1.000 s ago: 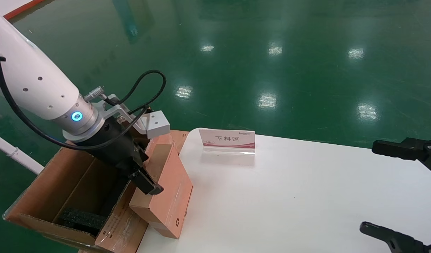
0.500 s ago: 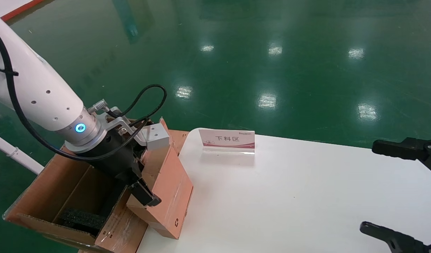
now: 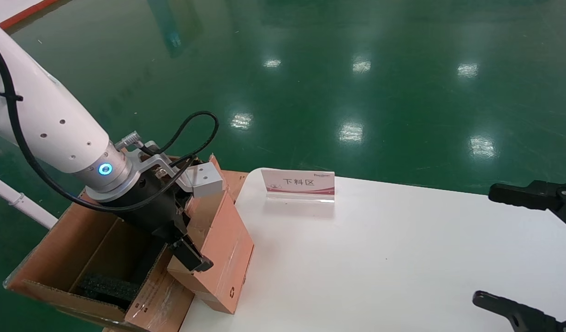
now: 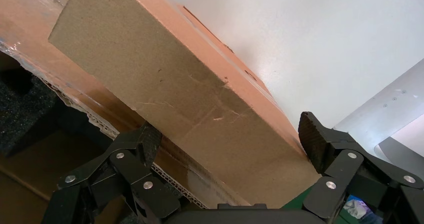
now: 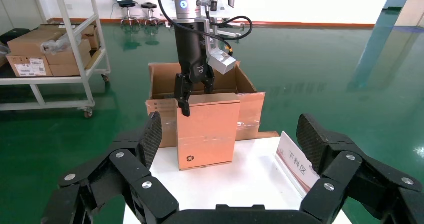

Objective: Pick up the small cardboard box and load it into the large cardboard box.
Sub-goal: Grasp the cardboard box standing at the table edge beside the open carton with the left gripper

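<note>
The small cardboard box (image 3: 227, 258) stands tilted at the table's left edge and leans on a taped flap of the large cardboard box (image 3: 43, 258). A recycling mark shows near its lower corner. My left gripper (image 3: 195, 251) straddles the small box's top edge, with one finger by each broad face, and is open. In the left wrist view the small box (image 4: 190, 99) fills the gap of the left gripper (image 4: 230, 139), and the pads have not closed on it. Black foam (image 3: 107, 286) lies inside the large box. My right gripper (image 3: 488, 244) is open and empty, parked at the table's right side.
A sign card (image 3: 297, 183) stands at the back of the white table (image 3: 379, 258). The large box stands beyond the table's left edge. The right wrist view shows a shelf cart (image 5: 50, 59) with cartons behind the scene.
My left gripper has come down and slightly left over the small box's top edge. The box top has tipped a little toward the large box. The right arm has not moved.
</note>
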`<state>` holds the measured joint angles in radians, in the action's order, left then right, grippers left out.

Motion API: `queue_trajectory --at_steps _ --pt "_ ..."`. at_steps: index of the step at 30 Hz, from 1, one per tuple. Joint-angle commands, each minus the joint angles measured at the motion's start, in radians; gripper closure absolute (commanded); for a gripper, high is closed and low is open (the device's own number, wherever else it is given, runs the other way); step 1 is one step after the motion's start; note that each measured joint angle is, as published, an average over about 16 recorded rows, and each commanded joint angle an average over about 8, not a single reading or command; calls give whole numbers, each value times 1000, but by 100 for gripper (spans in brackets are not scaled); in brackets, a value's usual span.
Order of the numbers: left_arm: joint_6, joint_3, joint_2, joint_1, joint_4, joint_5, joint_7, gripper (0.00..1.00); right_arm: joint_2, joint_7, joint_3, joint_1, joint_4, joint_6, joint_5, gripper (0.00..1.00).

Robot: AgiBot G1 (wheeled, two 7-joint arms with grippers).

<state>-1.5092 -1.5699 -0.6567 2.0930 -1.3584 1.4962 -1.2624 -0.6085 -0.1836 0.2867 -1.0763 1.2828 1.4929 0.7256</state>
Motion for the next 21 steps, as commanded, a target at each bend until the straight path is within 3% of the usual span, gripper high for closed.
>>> queue_trajectory --at_steps 1,15,17,21 --pt "0 1 0 0 0 0 0 100 0 0 0 0 0 0 0 0" --pt "-3 4 -1 0 1 2 -1 100 0 0 0 0 0 0 0 1" --pt "-3 4 -1 0 1 2 -1 100 0 0 0 0 0 0 0 17" --pt "-3 4 -1 0 1 2 -1 100 0 0 0 0 0 0 0 67"
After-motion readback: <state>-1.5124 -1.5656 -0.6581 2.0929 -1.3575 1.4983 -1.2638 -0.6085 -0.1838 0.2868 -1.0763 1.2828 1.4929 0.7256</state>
